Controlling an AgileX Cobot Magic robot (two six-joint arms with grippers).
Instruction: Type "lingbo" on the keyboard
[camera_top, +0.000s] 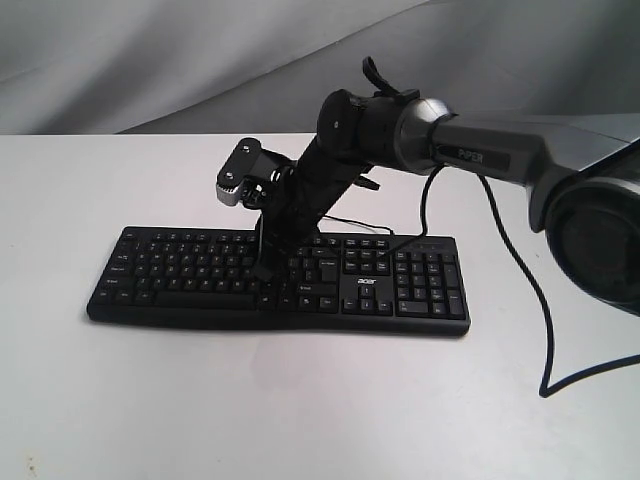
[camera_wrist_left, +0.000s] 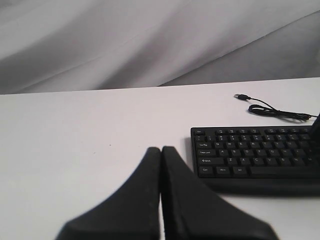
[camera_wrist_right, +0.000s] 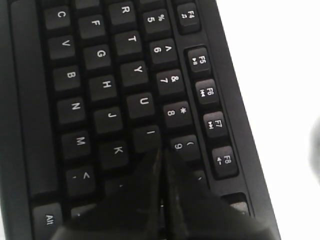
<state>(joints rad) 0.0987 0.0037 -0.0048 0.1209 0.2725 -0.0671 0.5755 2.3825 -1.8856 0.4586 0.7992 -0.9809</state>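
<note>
The black acer keyboard (camera_top: 280, 275) lies flat on the white table, its thin cable (camera_wrist_left: 272, 111) trailing behind it. My right gripper (camera_top: 266, 268) is shut with nothing held and points down onto the letter keys right of the middle. In the right wrist view its closed tips (camera_wrist_right: 161, 152) sit at the edge of the I key (camera_wrist_right: 147, 137), between K and 9; the O key is hidden under the fingers. My left gripper (camera_wrist_left: 161, 150) is shut and empty, well above bare table off the keyboard's (camera_wrist_left: 255, 155) Ctrl end.
A loose black cable (camera_top: 540, 300) from the right arm loops over the table on the right. Grey cloth hangs behind the table. The white tabletop (camera_top: 300, 400) stretches in front of the keyboard.
</note>
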